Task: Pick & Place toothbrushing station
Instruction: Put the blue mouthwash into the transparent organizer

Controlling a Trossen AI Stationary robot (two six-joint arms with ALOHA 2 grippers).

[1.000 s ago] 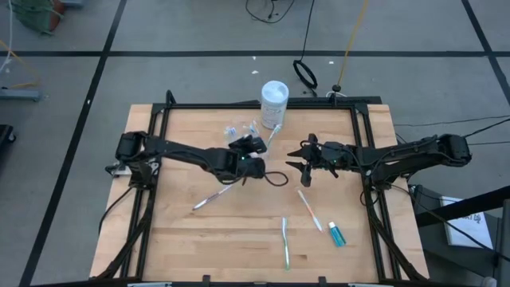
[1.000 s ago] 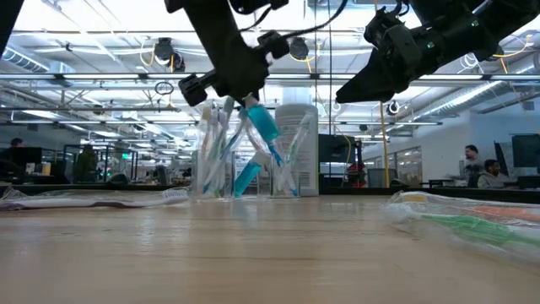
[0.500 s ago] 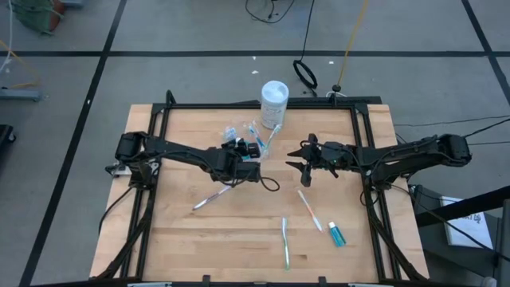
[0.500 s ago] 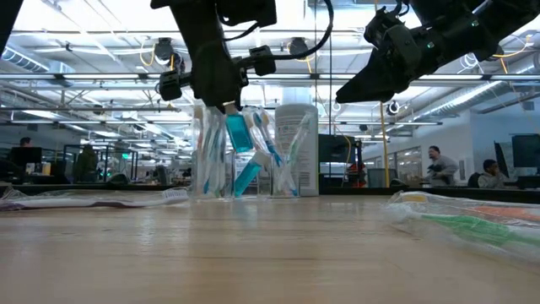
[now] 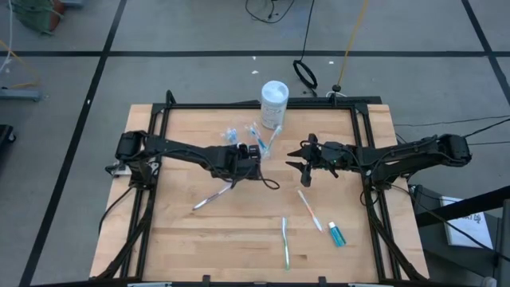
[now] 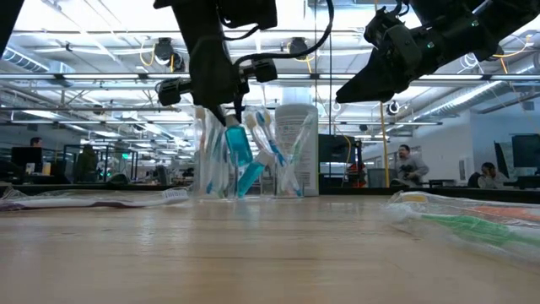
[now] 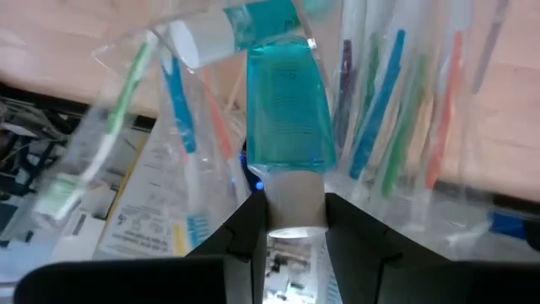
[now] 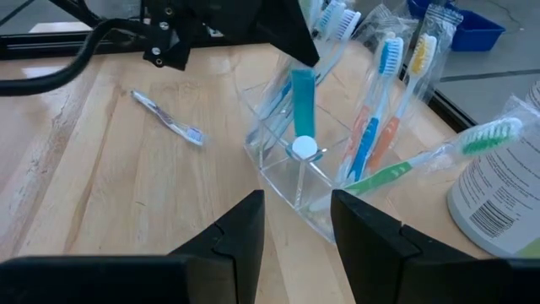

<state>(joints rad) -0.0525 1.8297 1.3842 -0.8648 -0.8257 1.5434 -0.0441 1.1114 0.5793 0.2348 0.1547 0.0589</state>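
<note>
High view: left gripper (image 5: 253,149) covers the clear cup (image 5: 243,134), so we can't read its contents. Left wrist view: fingers (image 7: 245,232) hide the toothpaste tube (image 7: 287,118) cap end. White container (image 8: 498,198) cut off in right wrist view.

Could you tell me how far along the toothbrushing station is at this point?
Several toothbrushes and one tube already stand in the clear cup. The left gripper holds a toothpaste tube over it. Three toothbrushes and another tube lie on the table; the right gripper waits open.
</note>
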